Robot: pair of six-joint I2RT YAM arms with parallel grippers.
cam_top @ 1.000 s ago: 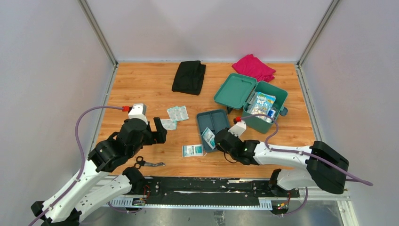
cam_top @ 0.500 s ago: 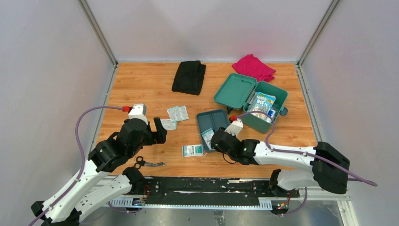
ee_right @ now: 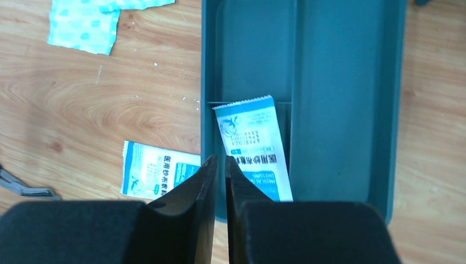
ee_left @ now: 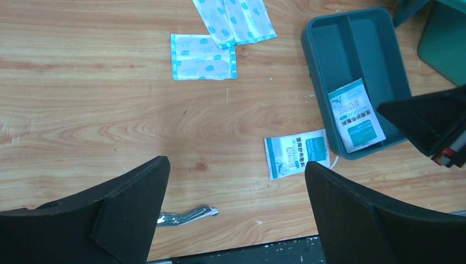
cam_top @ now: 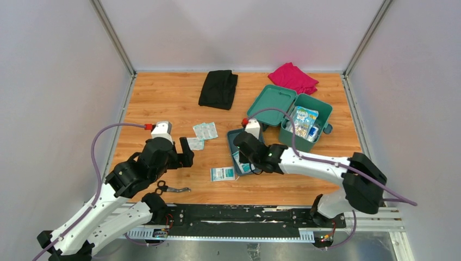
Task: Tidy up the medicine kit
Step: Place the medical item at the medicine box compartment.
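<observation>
right claw (ee_right: 221,163) shifted farther over kit tray (ee_right: 340,82), closed; sachet (ee_right: 254,144) lies inside.

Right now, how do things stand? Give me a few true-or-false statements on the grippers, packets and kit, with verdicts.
1. The left gripper is open. True.
2. The right gripper is wide open. False: it is shut.
3. Both packets lie in the inner tray. False: only the tray packet does; the loose packet lies on the table.
4. The lid of the medicine kit is open. True.
5. The scissors are in the kit. False: they lie on the table.
</observation>
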